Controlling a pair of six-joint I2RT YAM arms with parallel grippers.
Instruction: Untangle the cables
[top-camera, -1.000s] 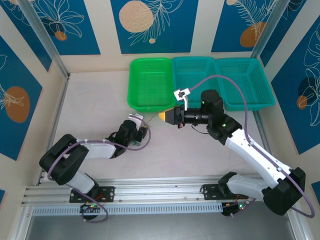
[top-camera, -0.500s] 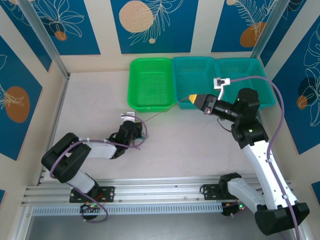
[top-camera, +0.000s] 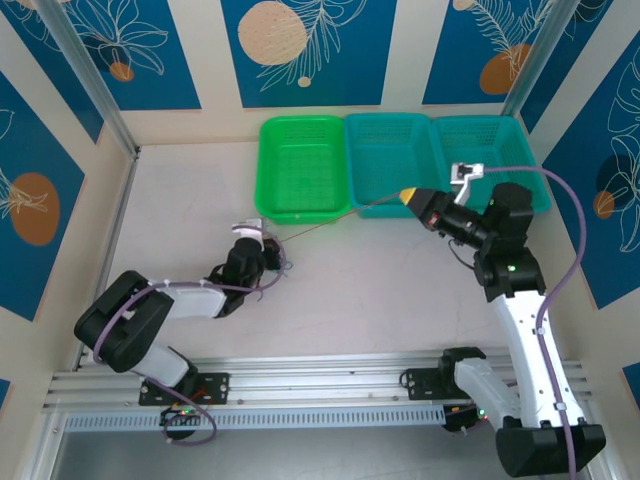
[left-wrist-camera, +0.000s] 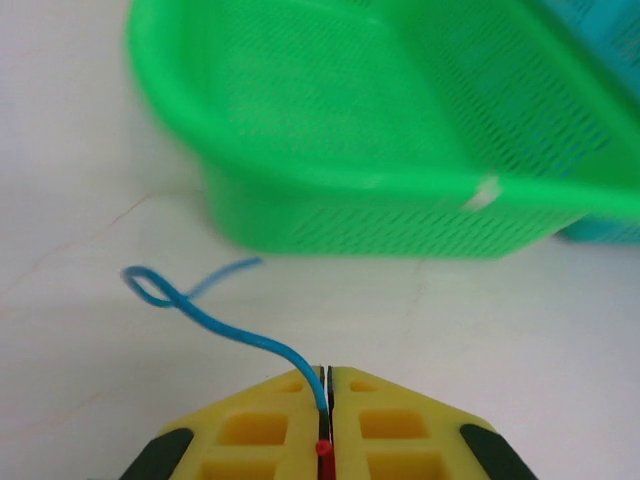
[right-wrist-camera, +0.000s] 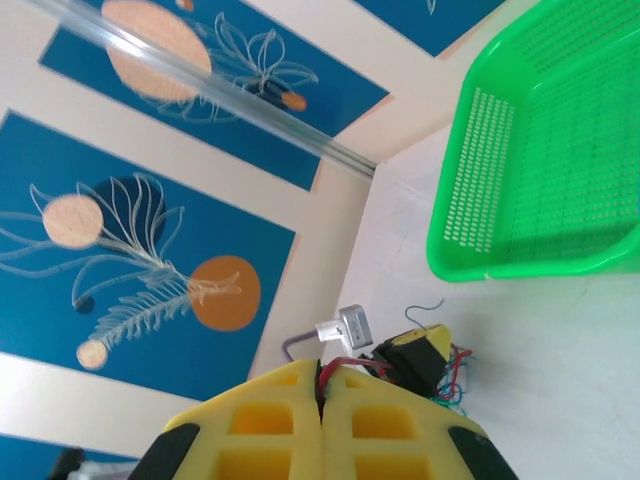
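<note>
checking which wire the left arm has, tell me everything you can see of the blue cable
The blue cable is a thin, smooth, flexible wire. One end is pinched in the shut left gripper. From there it curves up and left over the white table and crosses itself in a small loop. Its blurred free end points back right toward the green basket without touching it.

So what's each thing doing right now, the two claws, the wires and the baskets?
left gripper: shut, pinching the blue cable and the red-brown cable.
right gripper: shut on the red-brown cable's other end.
red-brown cable: stretched straight between both grippers.
blue cable: sticking up from the left gripper, curled in one loop.
green basket: upright, empty.
teal baskets: upright, side by side.
</note>
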